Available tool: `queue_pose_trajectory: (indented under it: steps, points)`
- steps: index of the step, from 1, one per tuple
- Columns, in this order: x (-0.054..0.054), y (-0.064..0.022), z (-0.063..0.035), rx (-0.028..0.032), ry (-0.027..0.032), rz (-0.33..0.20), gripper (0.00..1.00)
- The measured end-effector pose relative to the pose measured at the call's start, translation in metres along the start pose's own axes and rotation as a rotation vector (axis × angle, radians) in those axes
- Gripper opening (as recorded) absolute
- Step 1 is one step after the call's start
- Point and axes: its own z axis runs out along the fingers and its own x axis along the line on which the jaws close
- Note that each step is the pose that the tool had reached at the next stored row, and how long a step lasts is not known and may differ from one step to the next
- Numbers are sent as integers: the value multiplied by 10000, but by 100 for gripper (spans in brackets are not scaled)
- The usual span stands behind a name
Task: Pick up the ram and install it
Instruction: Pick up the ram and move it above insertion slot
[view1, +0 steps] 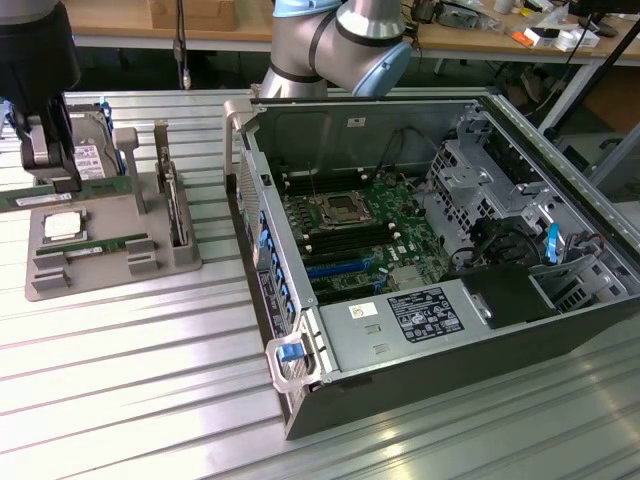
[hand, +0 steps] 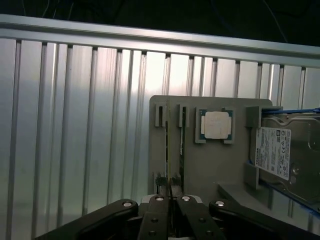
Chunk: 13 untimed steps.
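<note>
The jaws are clenched on the top edge of the ram (view1: 105, 192), which sits level over the grey fixture tray (view1: 110, 275), at ten o'clock in the exterior view. On the tray lie a second memory stick (view1: 100, 245) and the processor (view1: 62, 225), and the hard drive (view1: 92, 155) lies flat behind them. Toward three o'clock, a strip of ribbed desk (view1: 150, 380) separates the tray's edge from the open computer case (view1: 400, 370). The case's motherboard (view1: 350, 230) is uncovered from above.

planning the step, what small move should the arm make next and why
Probably a short straight lift: the jaws are shut on the long thin green ram stick, which hangs low over the grey holder tray beside the square silver processor chip.
</note>
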Motion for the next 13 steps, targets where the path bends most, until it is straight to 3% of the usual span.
queue_pose_trajectory:
  steps: [13]
  points:
    - [-16, 12, -262, 0, 0, 0, 12]
